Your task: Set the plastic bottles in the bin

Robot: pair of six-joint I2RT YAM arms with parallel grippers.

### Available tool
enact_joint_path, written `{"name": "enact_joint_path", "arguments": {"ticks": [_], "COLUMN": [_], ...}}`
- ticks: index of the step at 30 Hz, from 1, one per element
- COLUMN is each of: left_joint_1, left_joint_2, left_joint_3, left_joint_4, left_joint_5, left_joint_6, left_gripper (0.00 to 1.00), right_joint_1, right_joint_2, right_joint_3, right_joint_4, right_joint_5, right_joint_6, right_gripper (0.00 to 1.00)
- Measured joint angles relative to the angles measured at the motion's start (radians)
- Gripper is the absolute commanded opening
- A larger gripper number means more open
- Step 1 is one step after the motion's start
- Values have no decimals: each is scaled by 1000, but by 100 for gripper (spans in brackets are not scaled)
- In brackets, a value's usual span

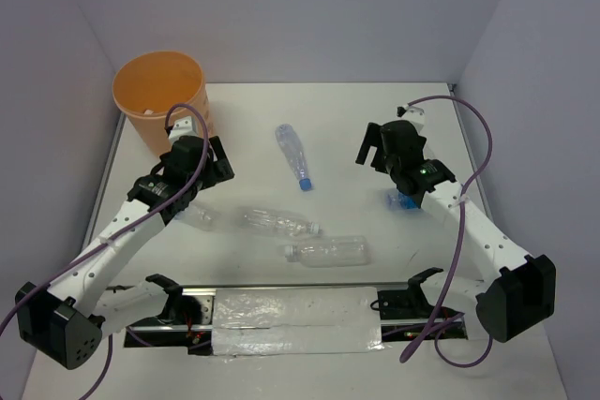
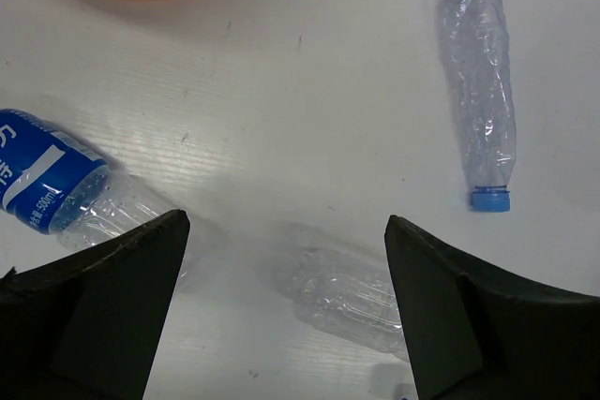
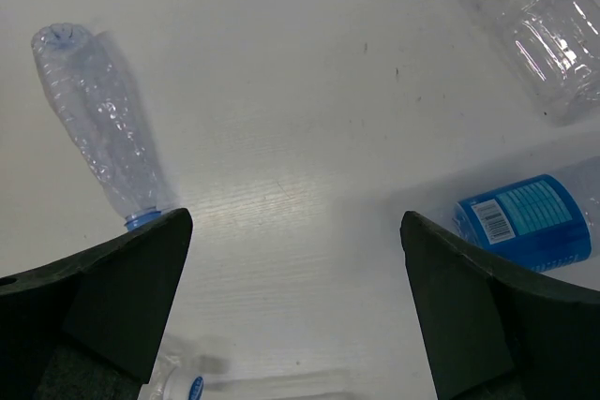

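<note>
Plastic bottles (image 1: pixel 328 251): six, all flat on the bench (image 1: pixel 375 110), outside the bin; two near mid-bench lie crosswise, and the farthest bottle (image 1: pixel 292 156) lies lengthwise, blue cap toward the near edge. Bin (image 1: pixel 161 100): upright, far left corner. Left gripper (image 2: pixel 286 325), right gripper (image 3: pixel 295 316): jaws spread, holding nothing.
</note>
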Motion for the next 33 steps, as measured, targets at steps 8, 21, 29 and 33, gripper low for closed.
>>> {"name": "enact_joint_path", "arguments": {"ticks": [8,21,29,33], "left_joint_1": [0,0,59,142], "left_joint_2": [-1,-9,45,88], "left_joint_3": [0,-25,-83,-89], "left_joint_4": [-25,-251,-354,-329], "left_joint_5": [-27,-99,-188,-210], "left_joint_6": [-23,-309,-636,-666], "left_gripper": [99,99,99,99], "right_joint_1": [0,2,2,2], "right_joint_2": [-4,-22,-23,-29], "right_joint_3": [0,0,0,0], "right_joint_4": [2,11,22,29], "right_joint_5": [0,-29,-71,-91], "right_joint_6": [0,-5,-6,-9], "right_gripper": [100,100,100,100]}}
